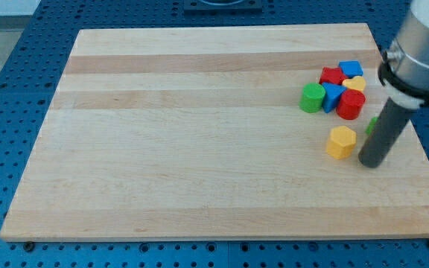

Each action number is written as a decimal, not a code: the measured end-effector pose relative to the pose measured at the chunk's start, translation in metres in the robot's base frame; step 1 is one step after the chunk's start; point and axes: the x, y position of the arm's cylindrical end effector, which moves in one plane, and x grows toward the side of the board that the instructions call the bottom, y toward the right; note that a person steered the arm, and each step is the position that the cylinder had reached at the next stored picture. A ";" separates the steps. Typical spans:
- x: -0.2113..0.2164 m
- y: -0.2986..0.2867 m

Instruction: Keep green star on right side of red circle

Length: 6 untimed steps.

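Note:
The red circle [351,104] stands in a cluster of blocks near the board's right edge. Only a small green sliver of the green star [372,125] shows, just right of and below the red circle; the dark rod hides the rest. My tip [372,164] rests on the board below the green star and right of a yellow hexagon [341,141]. The rod rises toward the view's upper right, crossing over the star.
The cluster also holds a green circle [312,97], a blue block [332,95], a red star [332,75], a blue cube [351,69] and a yellow block [355,84]. The wooden board [199,134] ends just right of the tip.

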 end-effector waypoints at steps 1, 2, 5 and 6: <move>0.001 0.016; -0.039 0.050; -0.069 0.055; -0.115 0.055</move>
